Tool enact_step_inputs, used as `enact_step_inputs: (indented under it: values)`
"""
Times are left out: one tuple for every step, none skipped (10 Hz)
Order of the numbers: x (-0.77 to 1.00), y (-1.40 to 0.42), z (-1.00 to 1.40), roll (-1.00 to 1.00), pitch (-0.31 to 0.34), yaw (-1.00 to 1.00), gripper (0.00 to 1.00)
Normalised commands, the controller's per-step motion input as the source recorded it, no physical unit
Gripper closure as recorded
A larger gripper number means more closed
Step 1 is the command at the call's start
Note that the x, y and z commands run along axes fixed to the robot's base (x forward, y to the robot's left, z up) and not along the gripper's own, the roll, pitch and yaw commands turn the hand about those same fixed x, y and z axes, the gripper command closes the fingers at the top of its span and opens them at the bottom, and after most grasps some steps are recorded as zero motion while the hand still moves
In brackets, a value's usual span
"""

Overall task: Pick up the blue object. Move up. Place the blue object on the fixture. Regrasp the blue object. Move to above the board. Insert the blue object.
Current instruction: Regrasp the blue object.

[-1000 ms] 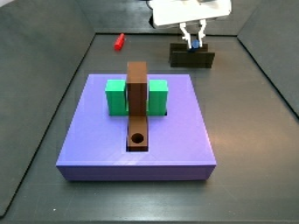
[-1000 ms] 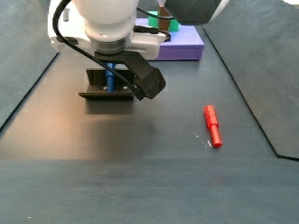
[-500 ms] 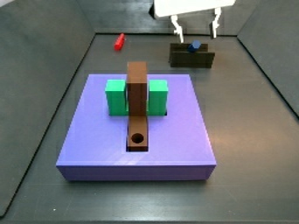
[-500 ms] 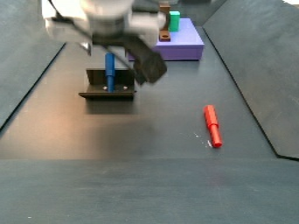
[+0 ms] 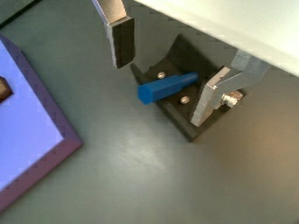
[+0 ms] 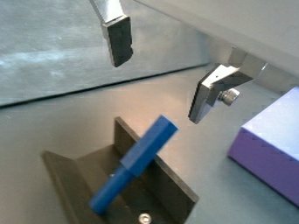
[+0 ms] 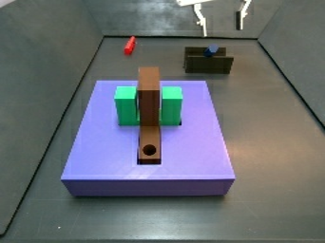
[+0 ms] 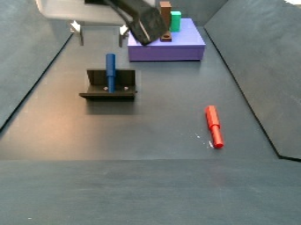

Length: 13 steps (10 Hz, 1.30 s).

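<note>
Gripper [image 7: 221,16] is being held high over the fixture [image 7: 208,63], jaws spread wide w/ nothing btwn them. Blue object [image 6: 138,163] is being propped in the fixture, leaning on its back wall, clear of both fingers [image 5: 121,40]. Board [image 7: 150,142] is lying well apart, w/ open dark floor btwn its edge and the fixture. Red peg [image 8: 214,126] is lying alone nr the side wall.

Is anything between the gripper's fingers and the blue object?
Nothing: the open gripper hangs above the blue object, which leans in the fixture; both wrist views show a bare gap.
</note>
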Motion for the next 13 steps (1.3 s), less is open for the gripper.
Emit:
enact_step_inputs:
  values:
    - [0.15,-0.01,0.13,1.0,0.217,0.16,0.0]
    - [0.03,0.0,0.16,1.0,0.294,0.11,0.0]
    - [0.05,0.0,0.14,1.0,0.311,0.08,0.0]
    - [0.06,-0.03,0.11,1.0,0.291,0.07,0.0]
    - [0.07,-0.05,0.09,1.0,0.289,0.07,0.0]
    - [0.07,-0.05,0.07,1.0,0.303,0.07,0.0]
    - [0.07,-0.05,0.05,1.0,0.311,0.07,0.0]
    - [0.08,-0.08,0.01,1.0,0.291,0.07,0.0]
    - [0.07,-0.11,0.0,1.0,0.263,0.07,0.0]
    - [0.05,-0.13,0.0,1.0,0.243,0.09,0.0]
    - [0.04,-0.14,0.0,1.0,0.243,0.1,0.0]
    - [0.04,-0.16,0.0,1.0,0.249,0.14,0.0]
    - [0.07,-0.24,0.0,1.0,0.189,0.18,0.0]
